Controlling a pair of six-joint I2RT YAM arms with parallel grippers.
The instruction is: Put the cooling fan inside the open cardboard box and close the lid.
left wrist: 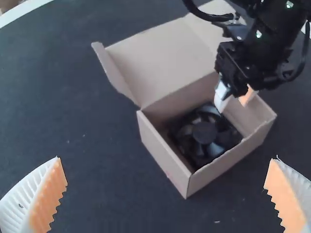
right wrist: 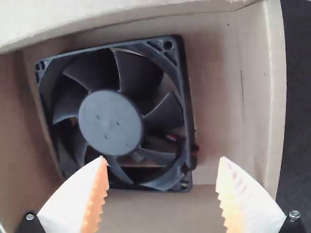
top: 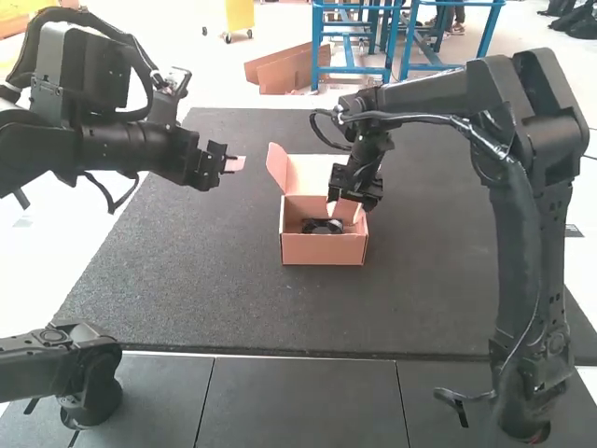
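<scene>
Right tool (right wrist: 161,164) spread over fan (right wrist: 114,111) in open box (top: 322,250), left tool (top: 231,163) spread nearby

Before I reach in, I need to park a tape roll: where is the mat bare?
The dark mat is bare in front of the brown cardboard box, toward the arm bases, and on its right-arm side. Crowded: the right end effector hangs open over the box's black square fan; the left end effector hovers open left of it.

fan (right wrist: 116,114) in box (top: 322,245) | right gripper (top: 353,213) above | lid (top: 303,170) behind
</scene>
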